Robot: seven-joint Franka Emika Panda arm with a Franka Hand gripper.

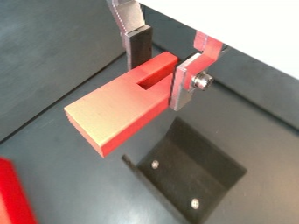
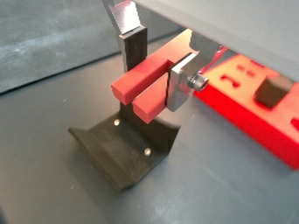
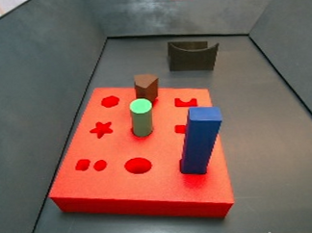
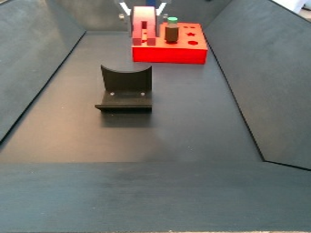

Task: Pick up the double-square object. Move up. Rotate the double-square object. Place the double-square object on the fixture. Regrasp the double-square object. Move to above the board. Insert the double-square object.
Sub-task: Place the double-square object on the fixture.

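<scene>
Red-pink and flat, the double-square object [image 1: 122, 109] is pinched between the two silver fingers [image 1: 184, 83] of the gripper [image 1: 160, 68], and it hangs in the air, touching nothing else; in a wrist view it fills the middle of the frame, and in a side view [image 4: 145, 24] it shows small at the top centre. A slot is visible in its upper face near the grasp. The fingers press near the middle of the piece, so both ends stick out free of them. Below it, in the lower right of a wrist view, stands the dark fixture [image 1: 193, 175], and in the lower centre of a wrist view [image 2: 126, 153] its notch looks open and unoccupied. I judge that the step in hand is to rotate the piece and then bring it down to the fixture. To do this well, the arm should turn slowly so that the piece does not slip in the pads, line the piece with the notch before it descends, and release only when the piece rests firmly. The board [image 3: 141, 148] with its pegs lies on the tabletop [image 4: 145, 136], well apart from the fixture in both side views, so it does not disturb this move.
</scene>
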